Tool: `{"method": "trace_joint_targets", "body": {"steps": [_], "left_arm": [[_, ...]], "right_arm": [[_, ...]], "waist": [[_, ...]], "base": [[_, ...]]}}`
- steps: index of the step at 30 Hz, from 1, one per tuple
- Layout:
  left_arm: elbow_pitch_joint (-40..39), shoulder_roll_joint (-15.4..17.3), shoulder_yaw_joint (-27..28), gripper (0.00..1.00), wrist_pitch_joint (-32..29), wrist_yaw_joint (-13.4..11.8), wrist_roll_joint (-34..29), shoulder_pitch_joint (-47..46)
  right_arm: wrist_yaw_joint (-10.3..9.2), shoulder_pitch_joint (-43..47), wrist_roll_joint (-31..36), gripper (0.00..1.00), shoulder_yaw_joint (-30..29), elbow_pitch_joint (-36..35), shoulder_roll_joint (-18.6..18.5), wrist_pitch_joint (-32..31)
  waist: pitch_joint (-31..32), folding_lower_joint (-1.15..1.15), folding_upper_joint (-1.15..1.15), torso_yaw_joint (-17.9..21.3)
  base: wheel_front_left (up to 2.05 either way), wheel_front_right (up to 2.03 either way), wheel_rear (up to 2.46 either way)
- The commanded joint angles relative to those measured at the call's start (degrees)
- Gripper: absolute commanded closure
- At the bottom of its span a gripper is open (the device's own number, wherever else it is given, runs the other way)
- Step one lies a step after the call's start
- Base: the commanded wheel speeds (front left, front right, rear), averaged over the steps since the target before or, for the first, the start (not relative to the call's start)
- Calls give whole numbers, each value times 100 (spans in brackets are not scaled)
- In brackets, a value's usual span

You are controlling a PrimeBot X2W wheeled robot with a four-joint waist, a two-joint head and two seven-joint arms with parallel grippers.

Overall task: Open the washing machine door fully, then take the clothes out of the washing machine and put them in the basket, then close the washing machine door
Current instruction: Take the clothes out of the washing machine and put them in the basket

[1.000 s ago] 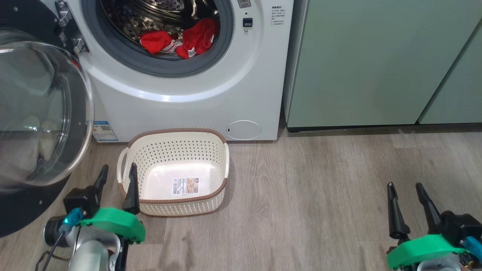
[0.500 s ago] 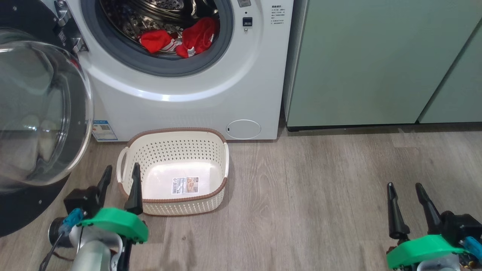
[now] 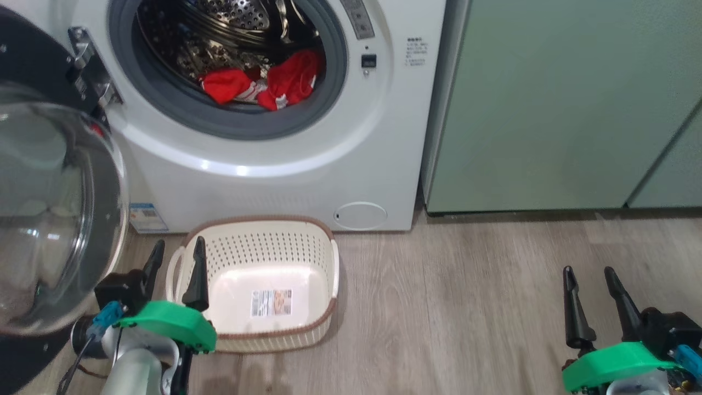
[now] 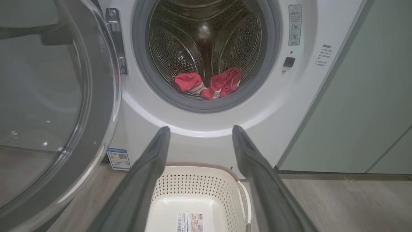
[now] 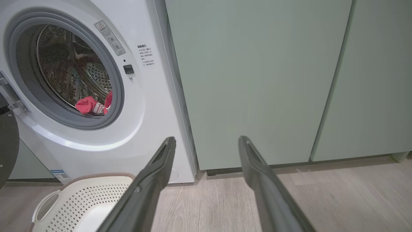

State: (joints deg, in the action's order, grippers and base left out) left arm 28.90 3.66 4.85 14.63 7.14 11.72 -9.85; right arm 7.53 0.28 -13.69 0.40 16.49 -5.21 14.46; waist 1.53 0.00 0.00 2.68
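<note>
Faces the washing machine (image 3: 285, 164) with the washing machine door (image 3: 49, 219) swung wide to the left on its hinge. Shows the clothes (image 3: 263, 85) lying in two red heaps at the front of the steel drum (image 3: 219, 27), just behind the grey gasket (image 3: 219, 123). Has the basket (image 3: 263, 247) on the wooden floor (image 3: 466, 302) right before the machine, paper label (image 3: 271, 302) on its bottom. Holds the left end effector (image 3: 179, 243) low beside the basket's left handle, fingers spread wide, gripping nothing. Holds the right end effector (image 3: 587, 270) over the floor well to the right, before the pale green cabinets (image 3: 548, 109), equally wide open and empty.
</note>
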Motion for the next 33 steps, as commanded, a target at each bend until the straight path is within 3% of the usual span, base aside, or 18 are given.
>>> {"method": "trace_joint_targets", "body": {"steps": [1,11,20,29,33], "left_arm": [[-136,141,170,0,37,35,24,-352],[-156,96,215,0,37,35,-147,-407],[-12,17,153,0,37,34,-298,-380],[983,71,-134,0,13,-143,-717,-895],[1562,146,-336,0,-441,-167,-874,-1469]], "right_arm": [[-4,-160,-45,0,125,-190,-11,54],[-4,-209,-48,0,143,-185,-6,54],[-4,-231,-32,0,174,-169,21,54],[-4,-311,-52,0,308,-135,12,54],[-4,-373,-61,0,349,-142,26,54]], "waist": [[-11,0,0,-7],[-60,0,0,-19],[-85,0,0,-17],[-279,0,0,173],[-547,0,0,332]], "base": [[213,-213,0],[177,-165,-12],[43,-43,0],[0,0,0],[0,0,0]]}}
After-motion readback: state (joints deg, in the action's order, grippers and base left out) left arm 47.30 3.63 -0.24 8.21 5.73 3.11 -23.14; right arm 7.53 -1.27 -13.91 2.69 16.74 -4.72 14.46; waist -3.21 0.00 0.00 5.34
